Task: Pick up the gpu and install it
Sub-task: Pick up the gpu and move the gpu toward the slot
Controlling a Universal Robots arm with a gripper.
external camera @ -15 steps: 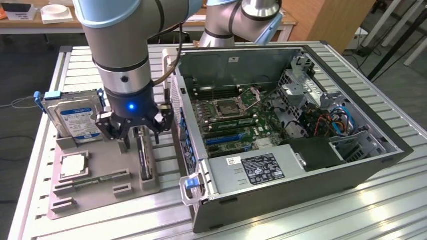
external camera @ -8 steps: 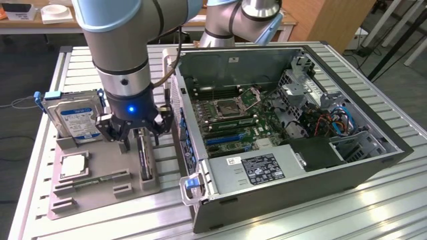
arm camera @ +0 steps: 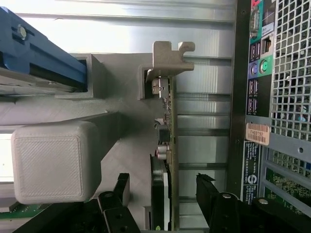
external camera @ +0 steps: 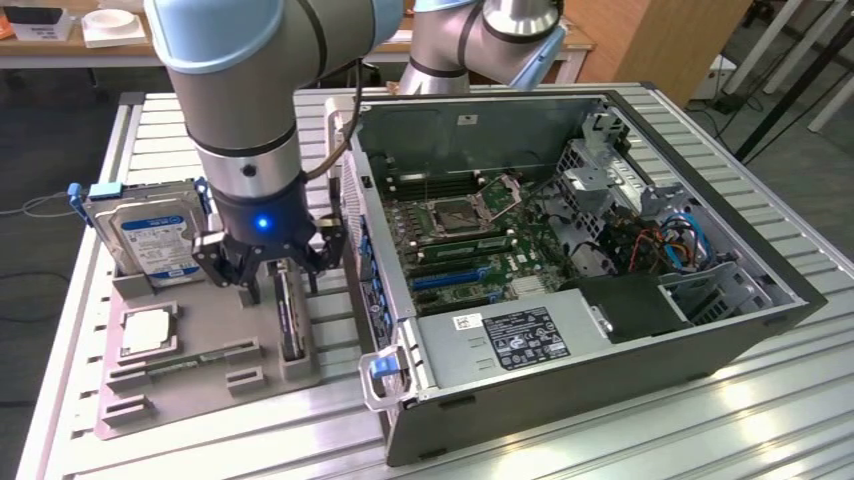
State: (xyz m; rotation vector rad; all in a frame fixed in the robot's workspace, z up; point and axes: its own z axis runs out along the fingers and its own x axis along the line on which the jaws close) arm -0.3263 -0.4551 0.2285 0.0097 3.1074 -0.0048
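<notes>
- Straddling the thin green-brown gpu card with jaws wide, nothing clamped yet.
- Stands on edge, slotted in a grey plastic holder, leaving both faces reachable.
- Beyond, laid open on the ribbed metal tabletop: dark steel computer case.

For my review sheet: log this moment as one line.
gripper: open, straddling gpu | gpu: on edge in gray holder, not lifted | computer case: open

Silvery metal bracket on gpu
</notes>
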